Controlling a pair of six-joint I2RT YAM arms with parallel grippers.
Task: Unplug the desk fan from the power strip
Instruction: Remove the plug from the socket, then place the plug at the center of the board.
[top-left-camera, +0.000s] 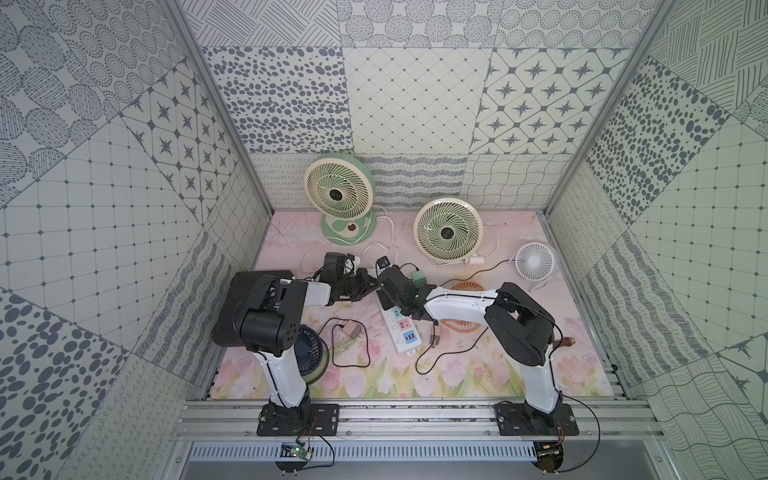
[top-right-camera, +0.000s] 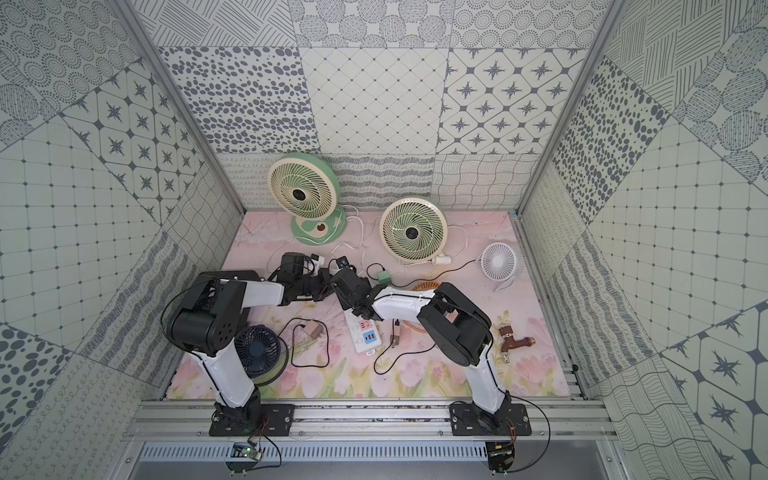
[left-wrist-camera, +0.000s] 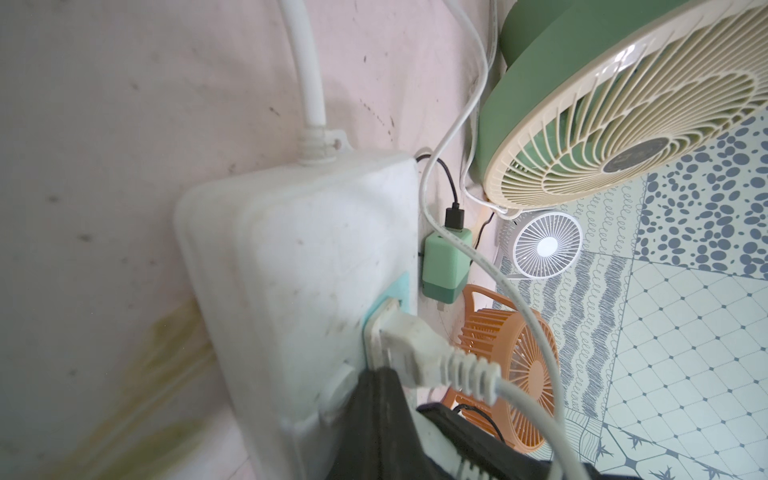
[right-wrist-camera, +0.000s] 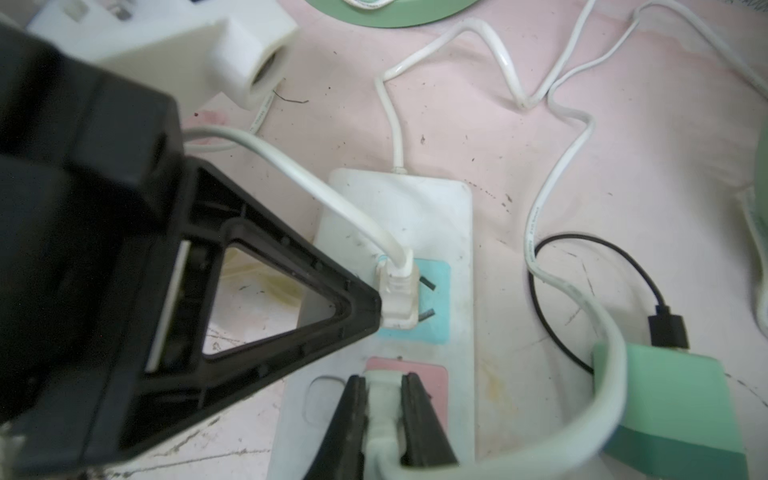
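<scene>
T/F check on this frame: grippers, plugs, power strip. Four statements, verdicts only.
1. The right gripper is shut on the pink-socket plug of the power strip. True.
2. The strip's blue socket is empty. False: the blue-socket plug sits in it.
3. The left gripper is wide open. False: it is shut, with its tip at the blue-socket plug.
4. A green adapter lies on the mat beside the strip, with a black cable plugged into it. True.
</scene>
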